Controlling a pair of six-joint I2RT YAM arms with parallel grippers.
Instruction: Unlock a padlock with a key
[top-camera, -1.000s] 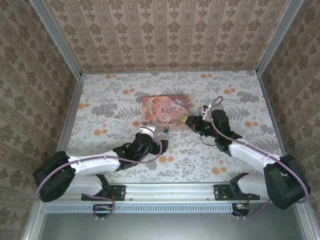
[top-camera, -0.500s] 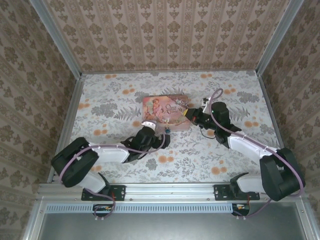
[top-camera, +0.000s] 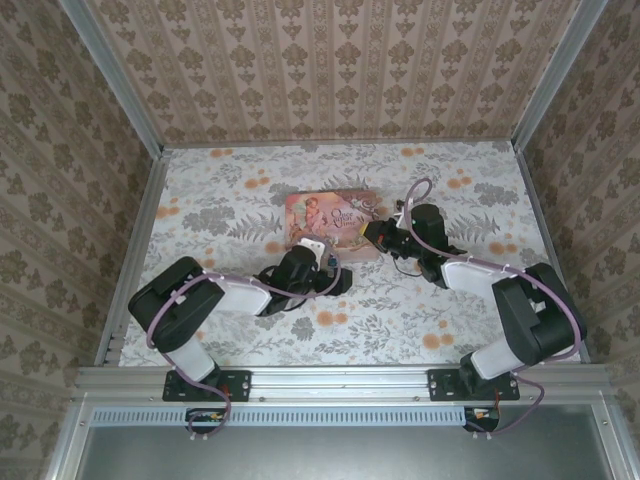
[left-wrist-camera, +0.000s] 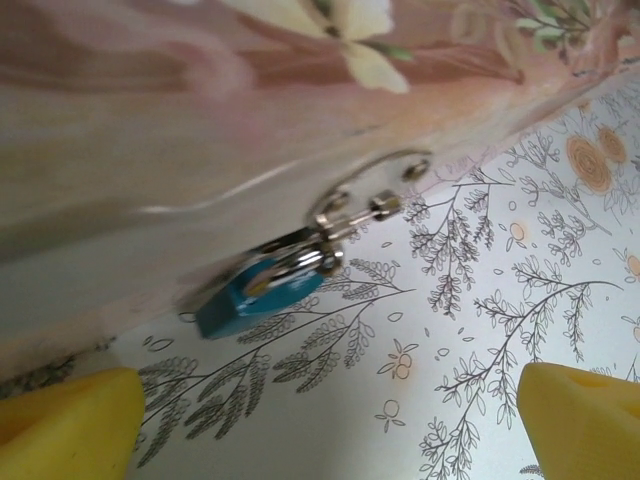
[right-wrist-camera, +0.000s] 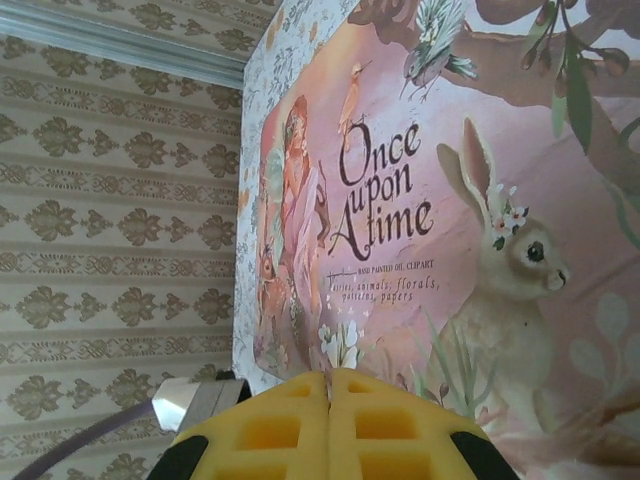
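Padlock against the pink tin, centre-left in your left wrist view.
Left claw gapes wide; right claw pinched closed.

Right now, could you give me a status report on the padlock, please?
Left tool open, lined up on padlock, no contact. Right tool shut, facing pink tin. Nothing blocking.
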